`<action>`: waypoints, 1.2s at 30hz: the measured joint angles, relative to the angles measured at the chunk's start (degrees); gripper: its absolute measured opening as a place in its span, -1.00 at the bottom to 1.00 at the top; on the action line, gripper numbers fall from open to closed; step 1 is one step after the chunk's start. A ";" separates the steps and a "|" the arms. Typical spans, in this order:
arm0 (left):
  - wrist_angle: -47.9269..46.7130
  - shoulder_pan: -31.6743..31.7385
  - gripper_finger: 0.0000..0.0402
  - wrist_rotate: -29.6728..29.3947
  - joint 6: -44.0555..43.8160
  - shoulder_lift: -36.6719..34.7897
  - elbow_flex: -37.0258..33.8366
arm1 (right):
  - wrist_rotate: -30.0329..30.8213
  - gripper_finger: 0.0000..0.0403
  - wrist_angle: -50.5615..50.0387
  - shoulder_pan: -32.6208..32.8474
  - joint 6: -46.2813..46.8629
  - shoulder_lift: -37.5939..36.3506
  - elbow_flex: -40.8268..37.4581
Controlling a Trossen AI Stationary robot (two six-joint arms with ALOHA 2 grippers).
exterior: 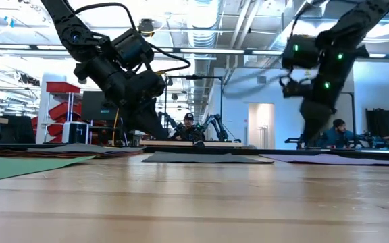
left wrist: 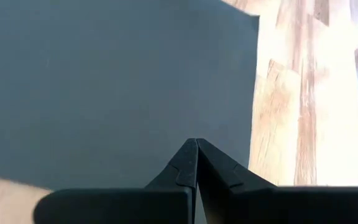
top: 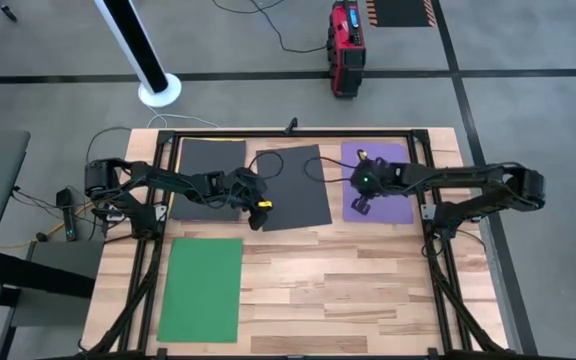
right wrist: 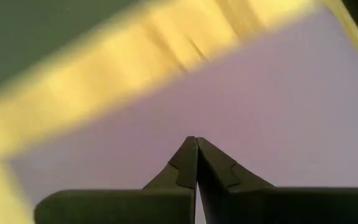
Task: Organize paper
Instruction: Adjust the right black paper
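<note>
Two dark grey sheets lie flat at the table's far side, one at the far left [top: 213, 172] and a tilted one [top: 296, 187] beside it. My left gripper [top: 259, 212] is shut over the tilted sheet [left wrist: 117, 87], near its near left corner. A purple sheet [top: 380, 182] lies at the far right. My right gripper [top: 364, 198] is shut over the left part of the purple sheet [right wrist: 260, 106]. A green sheet [top: 201, 290] lies flat at the near left, with no gripper close to it. My left gripper points its shut fingertips [left wrist: 196, 155] down at the tilted dark grey sheet close to its corner; I cannot tell whether they touch it. My right gripper points its shut fingertips [right wrist: 196, 152] down at the purple sheet; I cannot tell whether they touch it.
Bare wood [top: 348, 290] spans the near middle and right of the table. A black frame [top: 298, 130] borders the table's far edge. Cables cross the far sheets. Beyond the table are a red toolbox [top: 346, 45] and a white post [top: 158, 90]; people sit in the room behind [exterior: 189, 128].
</note>
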 joint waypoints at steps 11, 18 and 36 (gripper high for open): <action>12.85 -2.75 -1.00 -3.21 0.40 0.00 0.00 | -7.07 -1.00 24.68 6.43 -3.00 9.17 0.92; 19.59 -4.13 -1.00 -6.42 0.58 -0.04 -0.20 | -6.88 -1.00 31.46 4.70 -6.25 19.94 5.89; 29.77 -6.19 -1.00 -11.90 1.38 -0.02 -2.03 | -6.83 -1.00 32.43 1.69 -7.36 34.34 13.84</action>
